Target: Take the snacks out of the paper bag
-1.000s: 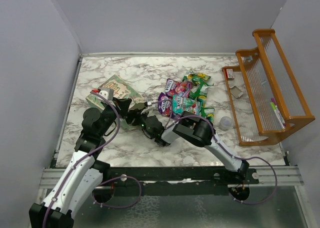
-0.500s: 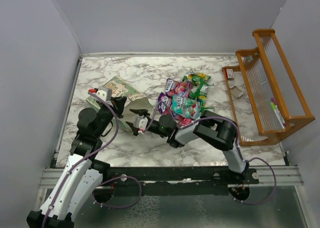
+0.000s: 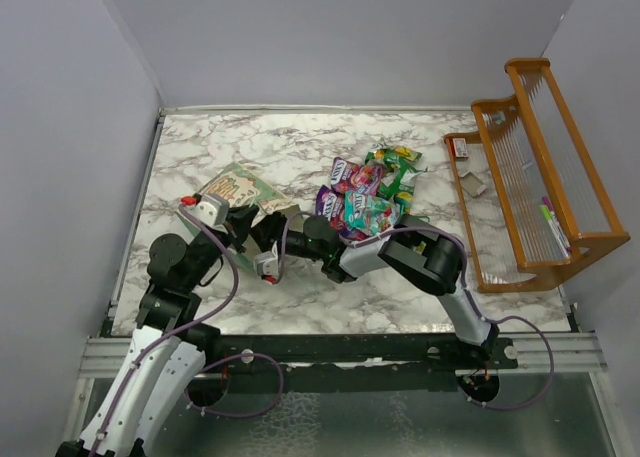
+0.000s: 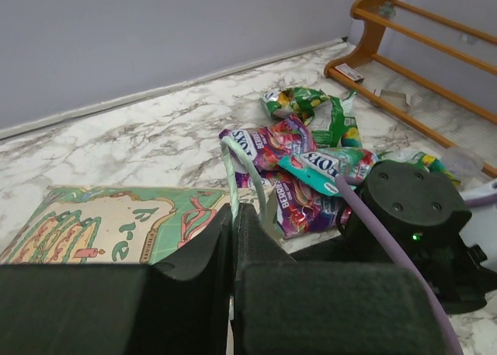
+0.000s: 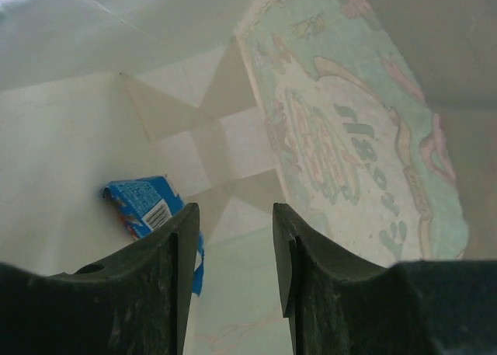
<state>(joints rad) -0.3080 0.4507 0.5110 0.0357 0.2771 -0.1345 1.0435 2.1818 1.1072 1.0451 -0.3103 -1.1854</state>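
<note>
The pale-green paper bag [image 3: 232, 187] lies on its side on the marble table, printed face up [image 4: 109, 223]. My left gripper [image 4: 233, 212] is shut on the bag's thin green handle cord [image 4: 230, 165], just in front of the bag [image 3: 238, 220]. My right gripper [image 5: 233, 215] is open inside the bag, over its cream-white lining. A blue snack packet [image 5: 140, 206] lies just left of its left finger [image 5: 175, 254], untouched. Several snacks, purple, pink and green [image 3: 368, 195], are piled on the table right of the bag [image 4: 307, 165].
An orange wooden rack [image 3: 535, 177] stands at the right edge. A small translucent cup [image 3: 452, 245] sits between the snack pile and the rack. Grey walls close in the table on the left, back and right.
My right gripper has risen, and its jaws narrowed slightly. The left gripper stays shut on the handle cord, shifted slightly to the front.
</note>
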